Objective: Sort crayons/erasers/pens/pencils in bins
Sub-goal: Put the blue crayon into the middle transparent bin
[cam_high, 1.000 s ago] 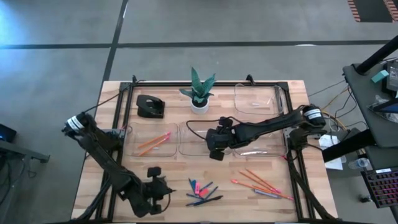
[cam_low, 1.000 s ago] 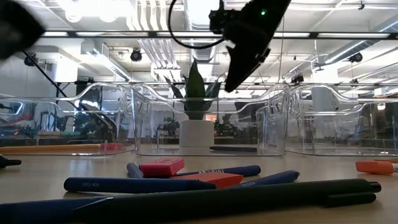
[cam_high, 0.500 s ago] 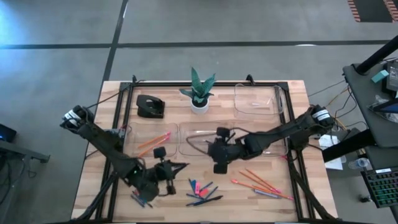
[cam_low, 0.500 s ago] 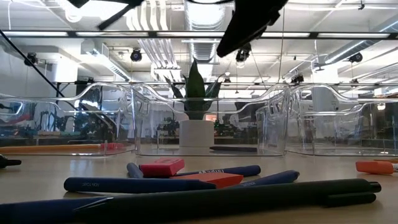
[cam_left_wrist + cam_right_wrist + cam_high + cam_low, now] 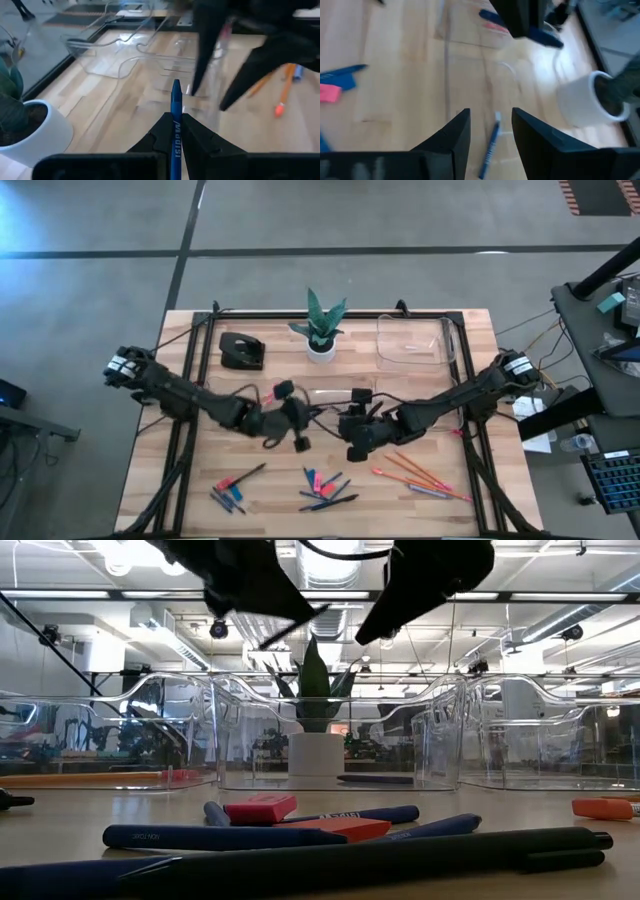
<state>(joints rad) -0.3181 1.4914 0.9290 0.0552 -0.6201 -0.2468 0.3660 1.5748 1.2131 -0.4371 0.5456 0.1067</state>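
Left gripper [image 5: 174,131] now mid-table, one crayon [image 5: 175,125]

I see grey concrete floor [image 5: 90,220] around wooden table [image 5: 470,500], dark seams crossing it. Cluttered desk [image 5: 600,310] at right. Low view: white ceiling ducts [image 5: 240,580], strip lights [image 5: 90,594] overhead.

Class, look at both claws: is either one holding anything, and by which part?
The left claw grips a blue crayon around its middle, the tip sticking out ahead. The right claw is open and holds nothing.
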